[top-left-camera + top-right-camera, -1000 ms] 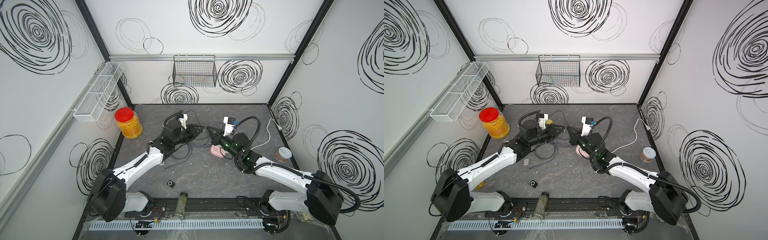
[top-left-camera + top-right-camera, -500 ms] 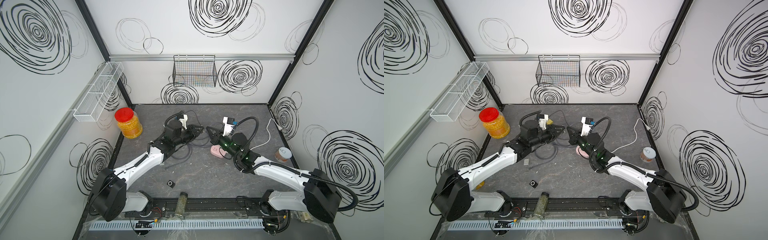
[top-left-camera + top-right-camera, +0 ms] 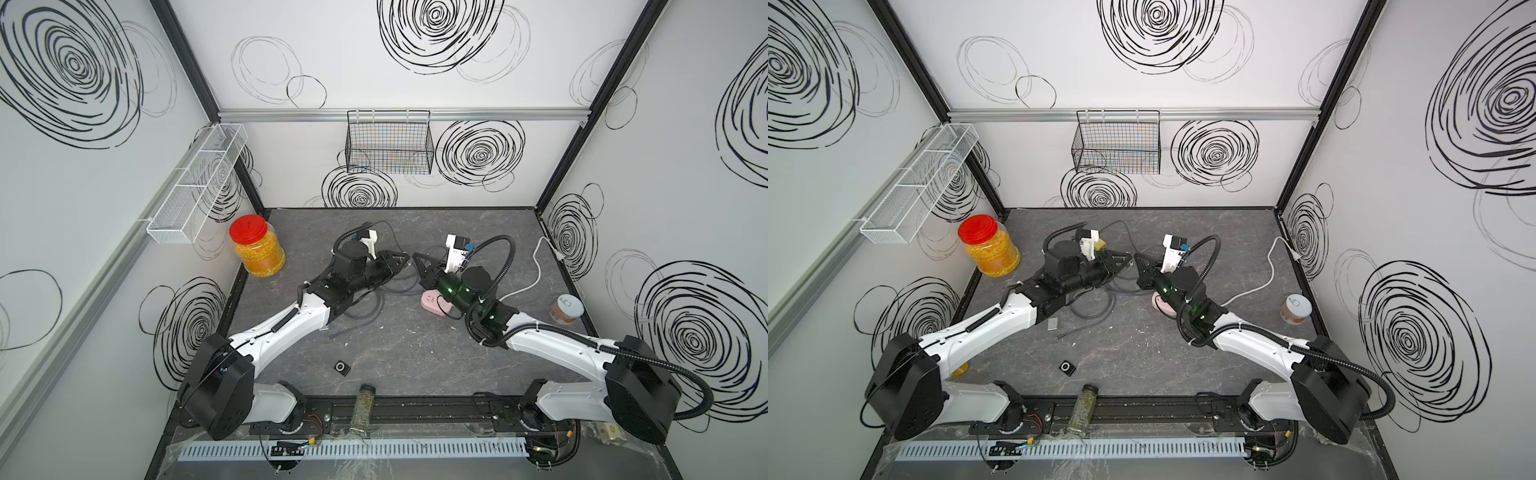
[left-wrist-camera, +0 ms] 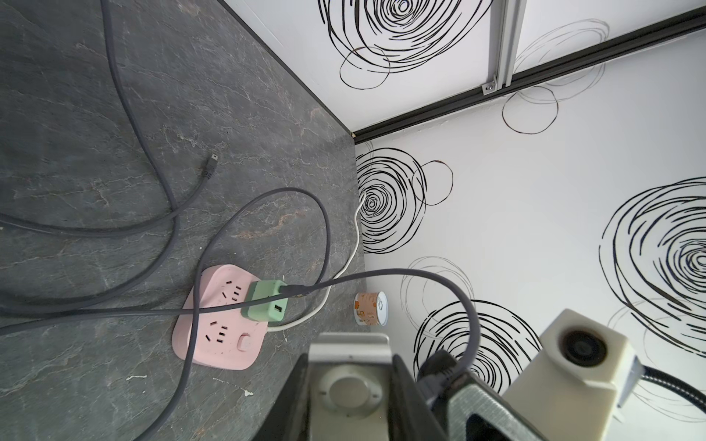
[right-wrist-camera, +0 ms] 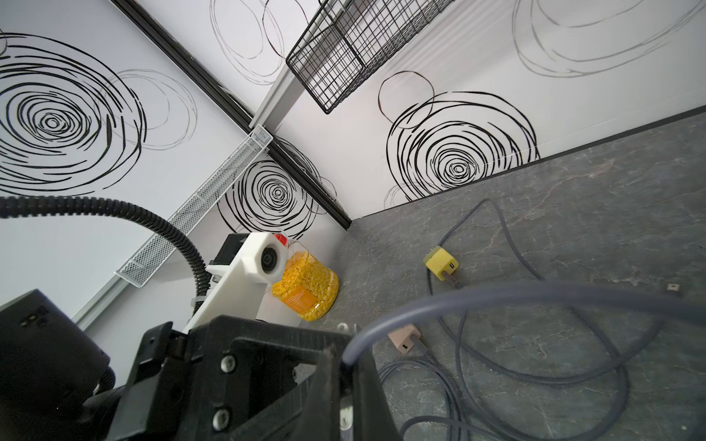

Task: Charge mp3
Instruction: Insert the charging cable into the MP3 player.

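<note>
Charging set-up, hands meeting above mid-worktop; in my judgement the plug is not yet seated.
I log: grey stone-look worktop (image 3: 415, 345); on it a pink square power strip (image 4: 217, 317) carrying a green plug-in adapter (image 4: 267, 305), from which a grey round charging cable (image 4: 420, 284) loops up. My left hand (image 3: 401, 262), part closed, grips the small silver metal mp3 player (image 4: 349, 385) by two opposite sides. My right hand (image 3: 419, 264), pinched tight on the cable's dark plug end (image 4: 439, 366), faces it tip to tip. The plug sits just beside the player and seems to point towards it; contact I cannot tell.
</note>
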Motion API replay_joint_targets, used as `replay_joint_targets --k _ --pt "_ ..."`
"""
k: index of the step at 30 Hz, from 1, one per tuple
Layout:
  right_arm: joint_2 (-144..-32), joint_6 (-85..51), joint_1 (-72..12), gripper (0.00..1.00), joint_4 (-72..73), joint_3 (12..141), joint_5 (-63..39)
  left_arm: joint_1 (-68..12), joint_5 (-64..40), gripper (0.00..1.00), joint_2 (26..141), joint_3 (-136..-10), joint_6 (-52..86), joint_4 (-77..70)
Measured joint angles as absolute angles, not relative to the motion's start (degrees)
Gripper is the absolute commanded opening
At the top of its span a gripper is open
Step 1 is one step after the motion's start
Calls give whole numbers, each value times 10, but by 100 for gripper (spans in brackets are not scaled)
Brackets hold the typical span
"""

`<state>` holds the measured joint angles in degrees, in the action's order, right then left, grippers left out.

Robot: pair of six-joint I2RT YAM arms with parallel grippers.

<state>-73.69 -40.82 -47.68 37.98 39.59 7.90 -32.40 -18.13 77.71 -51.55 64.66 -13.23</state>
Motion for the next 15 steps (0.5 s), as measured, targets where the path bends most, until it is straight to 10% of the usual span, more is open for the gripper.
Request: replay_joint_targets --k 15 --pt "-748 -385 -524 0 393 384 197 -335 -161 23 792 -515 667 -135"
